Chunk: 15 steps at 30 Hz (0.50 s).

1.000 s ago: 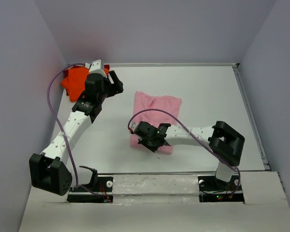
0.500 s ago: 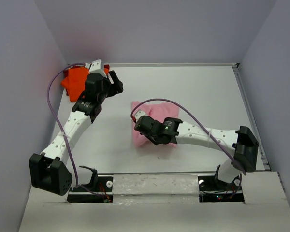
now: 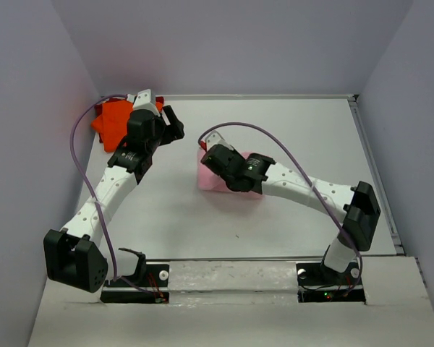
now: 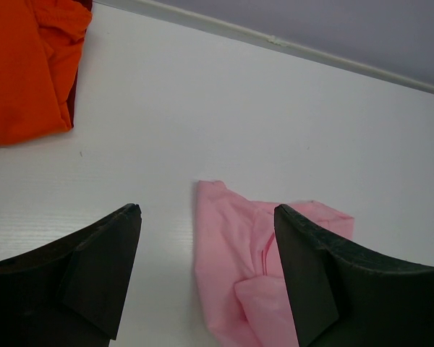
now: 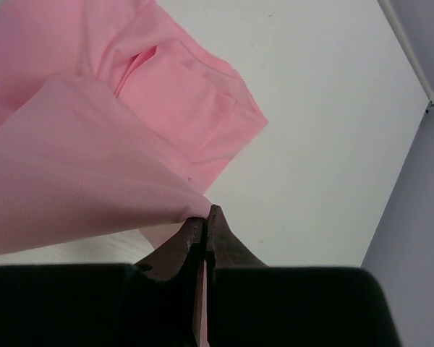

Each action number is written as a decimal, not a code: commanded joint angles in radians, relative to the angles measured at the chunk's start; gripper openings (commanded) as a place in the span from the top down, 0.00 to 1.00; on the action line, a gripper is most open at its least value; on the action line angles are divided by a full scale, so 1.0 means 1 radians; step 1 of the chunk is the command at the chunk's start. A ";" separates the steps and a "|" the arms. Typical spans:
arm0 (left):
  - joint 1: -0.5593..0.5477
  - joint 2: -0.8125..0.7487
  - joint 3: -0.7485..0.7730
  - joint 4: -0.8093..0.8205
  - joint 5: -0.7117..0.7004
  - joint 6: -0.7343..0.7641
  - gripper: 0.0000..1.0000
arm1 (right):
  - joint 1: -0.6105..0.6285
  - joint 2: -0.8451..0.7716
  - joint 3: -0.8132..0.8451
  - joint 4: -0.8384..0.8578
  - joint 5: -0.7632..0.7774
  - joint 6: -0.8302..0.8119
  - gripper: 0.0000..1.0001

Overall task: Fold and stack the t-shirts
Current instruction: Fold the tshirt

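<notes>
**Pink shirt's near hem carried over toward the far edge**

At the far left corner of the counter [image 3: 296, 130] the orange t-shirt [image 3: 110, 120] lies folded, with a dark red t-shirt [image 4: 71, 108] showing only as an edge beneath it. Just beside them the left gripper [image 3: 172, 127] hangs above the counter with its jaws spread wide, holding and touching nothing; it has not shifted over the last second.

The change is in the middle. A second ago the pink t-shirt [image 3: 208, 178] lay flat, reaching toward the near edge. Now the right arm has swept its near hem up and away, so the cloth covers roughly half its former patch. That looks like the halving fold almost made, with the hem not yet laid down.

The right gripper [image 3: 214, 155] is pressed together, pinching a corner of pink fabric at its tips, and the cloth drapes from there.
</notes>
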 commanded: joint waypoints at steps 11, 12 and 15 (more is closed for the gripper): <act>0.004 -0.005 0.001 0.032 -0.003 0.010 0.17 | -0.171 0.091 0.167 0.291 -0.037 -0.303 1.00; 0.004 -0.007 0.001 0.032 -0.003 0.008 0.17 | -0.184 0.105 0.180 0.295 -0.041 -0.314 1.00; 0.004 -0.005 0.002 0.033 0.000 0.008 0.17 | -0.214 0.170 0.222 0.331 -0.097 -0.348 1.00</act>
